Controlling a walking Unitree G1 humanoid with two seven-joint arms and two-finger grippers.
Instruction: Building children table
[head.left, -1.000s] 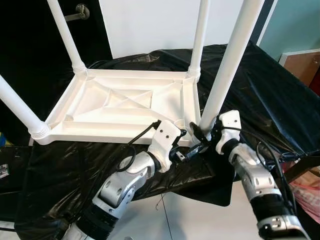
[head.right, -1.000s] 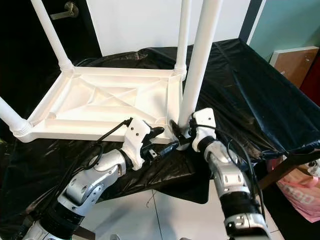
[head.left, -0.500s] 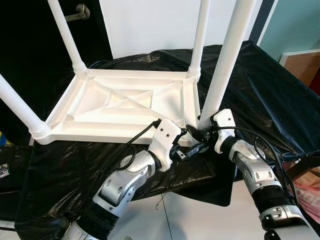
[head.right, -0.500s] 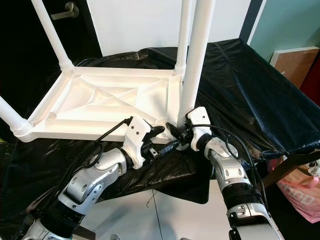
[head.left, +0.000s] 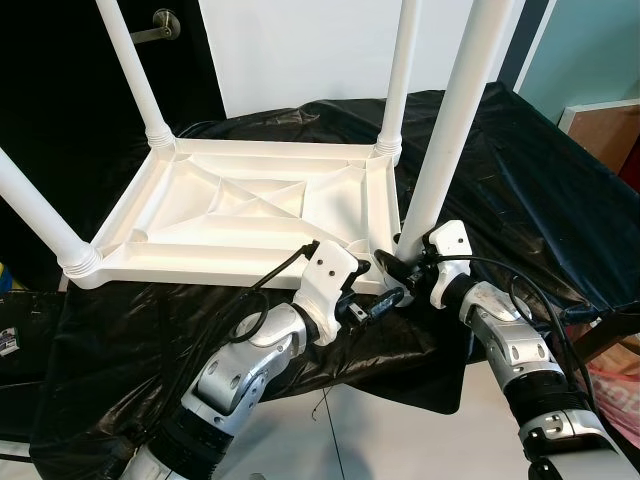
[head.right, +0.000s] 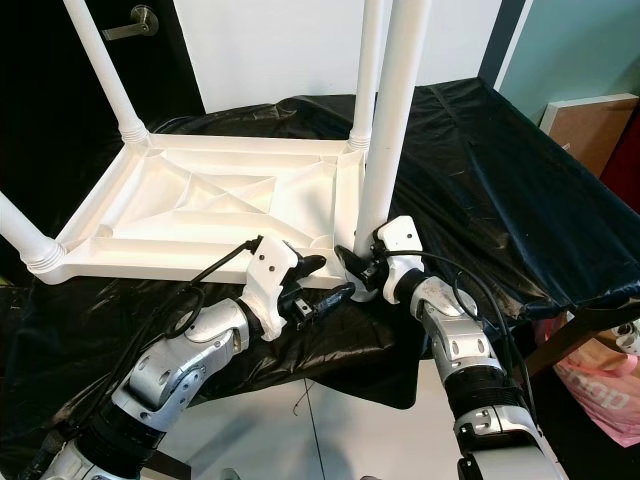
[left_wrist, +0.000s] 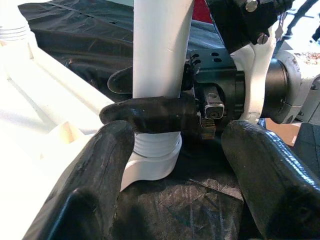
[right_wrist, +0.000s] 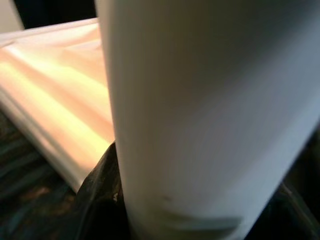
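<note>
A white plastic tabletop lies upside down on a black cloth. Three white legs stand up from its corners. At the near right corner a fourth leg stands almost upright, its ribbed end at the corner socket. My right gripper is shut on this leg just above the base, one black finger wrapped across it. The leg looms close in the right wrist view. My left gripper is open just in front of the same corner, its two fingers apart and holding nothing.
The cloth-covered table's front edge runs just below my grippers, with white floor beneath. A dark door with a lever handle is at the back left. A wooden cabinet and a pink bag stand to the right.
My right gripper has brought the leg slightly left and more upright onto the near right corner. The left gripper has stayed beside that corner, open.
</note>
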